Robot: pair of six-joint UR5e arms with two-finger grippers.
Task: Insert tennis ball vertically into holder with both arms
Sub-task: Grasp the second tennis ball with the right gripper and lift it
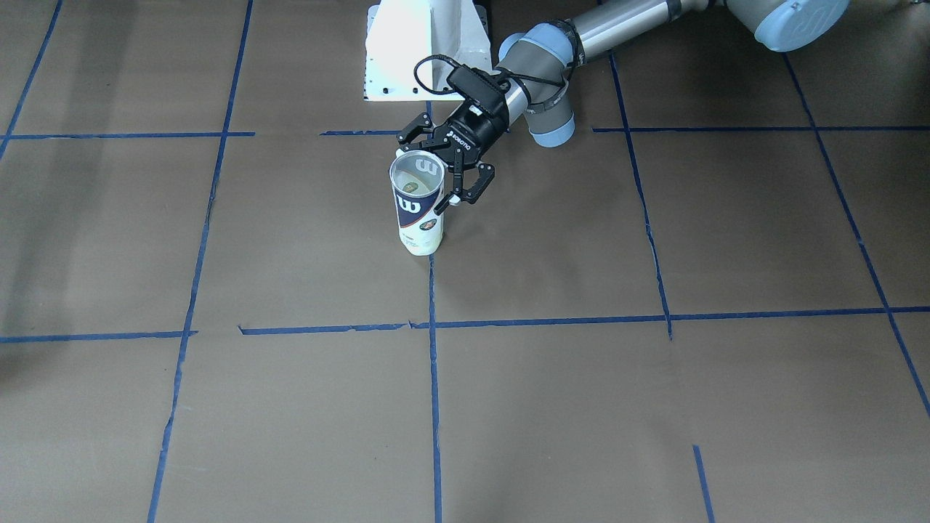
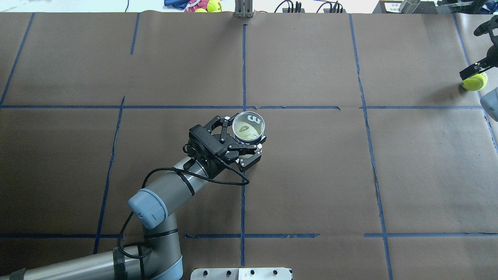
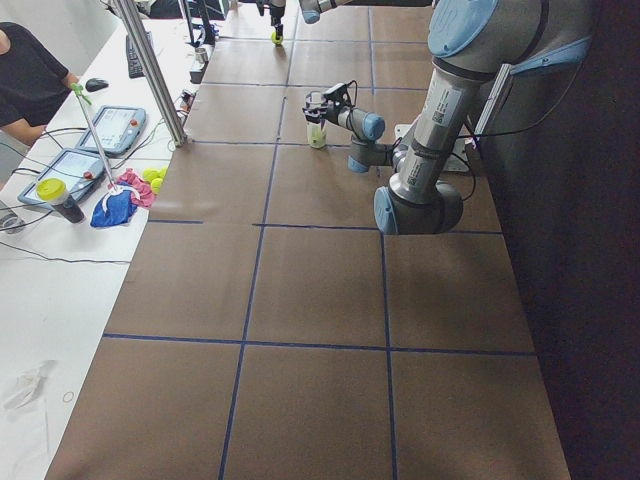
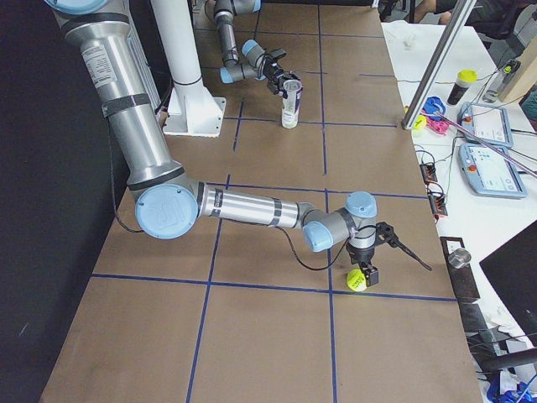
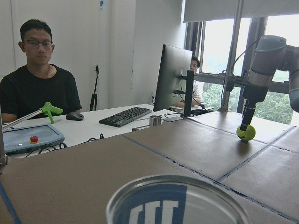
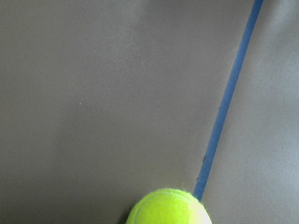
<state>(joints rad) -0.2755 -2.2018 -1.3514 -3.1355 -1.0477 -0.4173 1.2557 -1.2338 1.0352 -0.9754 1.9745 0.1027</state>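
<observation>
the tennis ball [image 2: 474, 81] sits at the far right edge of the table, well apart from the can [image 2: 248, 126], which stands upright near the table's middle with its open mouth facing up. the right gripper [image 4: 362, 277] is down over the ball, fingers wide open above it and not yet pinching it, though the overhead view cuts off most of that gripper. the left gripper [image 2: 243, 137] has its jaws spread around the can's upper part, one finger on each side of the rim; whether the pads touch the plastic is hard to tell.

the ball is about as wide as the can, so a drop that is slightly off centre would likely catch the rim and bounce away. if the left fingers are not yet snug, a nudge from the ball or the right gripper could tip the tall, light can. a shallow pinch on the fuzzy ball could let it roll out during the long carry toward the can.

the overhead view looks straight down the can's mouth and shows something lying inside at the bottom. the front view [image 1: 418, 211] shows the can's label instead. the right side view alone shows the whole right arm bent down over the ball.
</observation>
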